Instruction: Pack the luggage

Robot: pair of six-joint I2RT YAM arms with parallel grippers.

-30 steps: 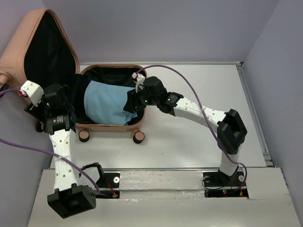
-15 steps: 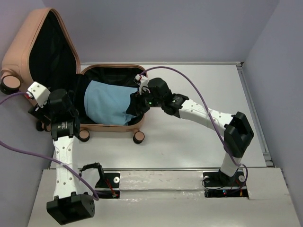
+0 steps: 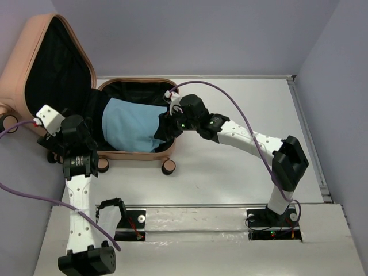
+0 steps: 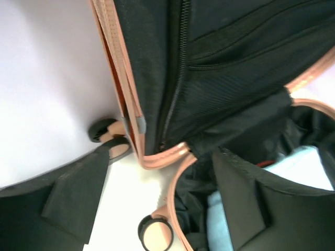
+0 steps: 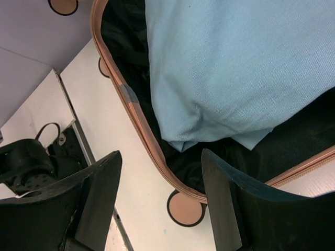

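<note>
Overhead, luggage (image 3: 131, 154): lay open at the far left of the table (image 3: 230, 178); lid raised and leaning left; black lining showed
Blue cloth (image 3: 129, 123): lay folded inside the lower half; filled most of it
Left gripper (image 4: 159, 180): jaws wide apart, empty; just beside the hinge corner
Right gripper (image 5: 159, 193): jaws apart, gripping nothing; above the cloth's right edge, near the rim

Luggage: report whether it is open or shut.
Open. The luggage has its lid raised, black lining showing, and a light blue garment lies in its base.
</note>
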